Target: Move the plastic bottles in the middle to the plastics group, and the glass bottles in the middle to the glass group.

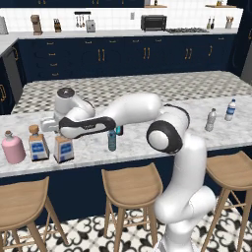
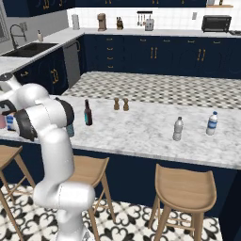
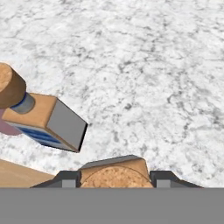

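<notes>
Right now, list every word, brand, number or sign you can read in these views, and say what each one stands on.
None can be read.
Blue labels on the two square cork-stoppered bottles: too blurred.
Teal label on the slim dark bottle: too small.
Blue label on the white water bottle: too small.
The gripper holds one square bottle's cork.

I've got the arm stretched out low to its left, elbow bent, wrist pointing down, gripper (image 3: 115,178) with its 2 fingers (image 3: 65,180) clamped around a cork-stoppered bottle (image 1: 64,147).
</notes>
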### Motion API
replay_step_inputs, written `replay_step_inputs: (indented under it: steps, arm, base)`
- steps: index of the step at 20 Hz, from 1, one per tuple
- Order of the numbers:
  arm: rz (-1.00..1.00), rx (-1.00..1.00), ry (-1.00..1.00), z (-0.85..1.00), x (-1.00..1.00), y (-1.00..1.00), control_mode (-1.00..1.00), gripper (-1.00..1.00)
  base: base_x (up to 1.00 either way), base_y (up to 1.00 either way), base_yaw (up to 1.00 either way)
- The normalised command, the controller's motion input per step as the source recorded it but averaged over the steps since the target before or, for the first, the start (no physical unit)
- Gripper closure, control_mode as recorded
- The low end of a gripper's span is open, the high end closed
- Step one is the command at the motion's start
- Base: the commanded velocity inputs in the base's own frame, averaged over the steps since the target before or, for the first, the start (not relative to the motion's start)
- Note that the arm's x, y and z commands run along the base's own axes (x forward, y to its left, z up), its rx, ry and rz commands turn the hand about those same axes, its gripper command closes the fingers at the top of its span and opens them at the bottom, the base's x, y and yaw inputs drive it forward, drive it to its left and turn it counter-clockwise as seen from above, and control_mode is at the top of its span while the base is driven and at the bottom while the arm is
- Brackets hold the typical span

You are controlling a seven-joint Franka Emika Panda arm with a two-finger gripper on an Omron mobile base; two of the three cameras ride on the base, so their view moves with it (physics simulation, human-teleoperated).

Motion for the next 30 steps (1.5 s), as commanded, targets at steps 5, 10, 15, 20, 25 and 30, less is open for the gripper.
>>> replay_step_inputs:
  steps: [5, 10, 15, 20, 25, 30]
  arm:
    - [0.00, 0.00, -0.01, 0.00, 0.15, 0.00, -1.00, 1.00]
    - [0.00, 0.00, 0.00, 0.00, 0.27, 0.00, -1.00, 1.00]
    - [0.00, 0.00, 0.00, -0.02, 0.20, 0.00, -1.00, 1.00]
    - [0.00, 0.00, 0.00, -0.20, 0.04, 0.01, -1.00, -1.00]
    - [0.00, 0.00, 0.00, -0.01, 0.02, 0.00, -1.00, -1.00]
    - [0.00, 0.00, 0.00, 0.03, 0.00, 0.00, -1.00, -1.00]
  base:
    - [0.00, 0.00, 0.00]
    - [0.00, 0.00, 0.00]
    - [0.00, 0.00, 0.00]
    - [0.00, 0.00, 0.00]
    - [0.00, 0.00, 0.00]
    - [0.00, 0.00, 0.00]
